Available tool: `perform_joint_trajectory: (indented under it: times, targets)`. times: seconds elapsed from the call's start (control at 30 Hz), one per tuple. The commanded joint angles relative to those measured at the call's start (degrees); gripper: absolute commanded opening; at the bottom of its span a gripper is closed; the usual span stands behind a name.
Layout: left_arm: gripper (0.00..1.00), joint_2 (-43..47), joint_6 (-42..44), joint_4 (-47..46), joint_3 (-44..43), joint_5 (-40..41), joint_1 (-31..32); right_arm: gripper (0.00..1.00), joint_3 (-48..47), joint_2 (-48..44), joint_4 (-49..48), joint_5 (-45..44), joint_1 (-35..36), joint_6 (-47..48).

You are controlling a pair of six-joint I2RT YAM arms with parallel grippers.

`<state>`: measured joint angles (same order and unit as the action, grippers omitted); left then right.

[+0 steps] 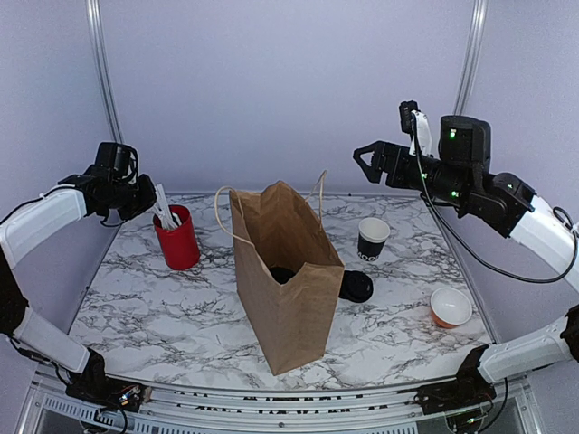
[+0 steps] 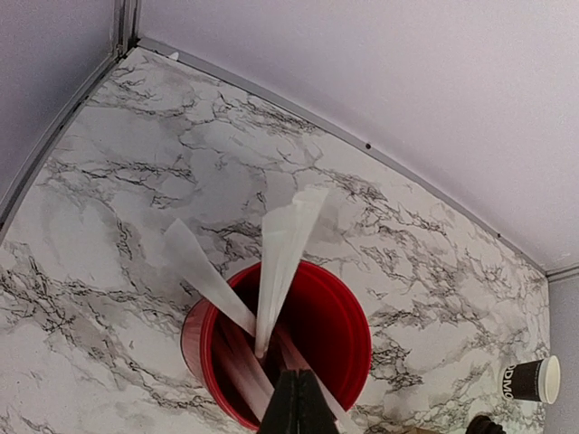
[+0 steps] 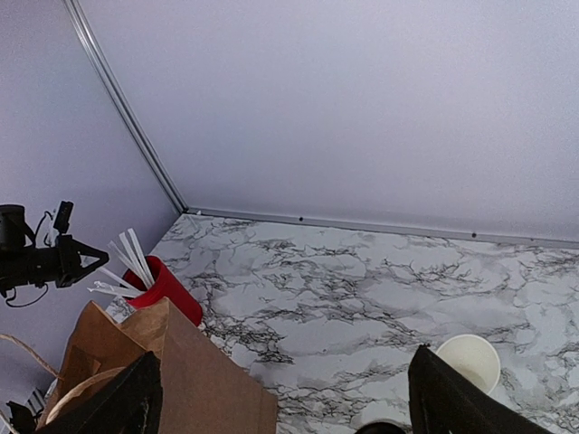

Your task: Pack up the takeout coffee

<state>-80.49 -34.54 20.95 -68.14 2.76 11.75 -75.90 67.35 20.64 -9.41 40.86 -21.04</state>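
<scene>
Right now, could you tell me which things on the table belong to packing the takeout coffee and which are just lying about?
Belongs to the job: brown paper bag; black round thing inside it, probably the lidded coffee; red cup of sticks, where the left gripper is shut.

Lying about: open black cup; black lid-like thing beside the bag; small bowl.

bg: marble tbl point(image 1: 136, 298) | lilac walls point(image 1: 271, 90) | metal corner rails point(image 1: 101, 90) | even light

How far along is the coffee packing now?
Done: the paper bag stands open, with something dark inside; I cannot tell what.
In hand: left gripper shut over the red cup of sticks; right gripper open, empty.
Left: a black lid, perhaps the coffee, sits outside the bag.
</scene>
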Motion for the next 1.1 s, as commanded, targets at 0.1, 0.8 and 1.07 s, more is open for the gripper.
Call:
perform_joint_trajectory:
  times: [0.1,0.8,1.07]
  targets:
    - [0.0,1.6,5.2,7.8,-7.7,-0.1,0.2,0.91,-0.5,-1.1,-0.4,-0.3,-0.5,-0.5]
    - [0.0,11.5,13.2,18.8,-16.2,3.6,0.1,0.91,-4.1,3.0,-0.6,1.7,-0.5,0.0]
    - [0.0,14.1,15.3,18.8,-19.9,3.8,0.2,0.91,-4.9,3.0,0.1,1.3,-0.5,0.1]
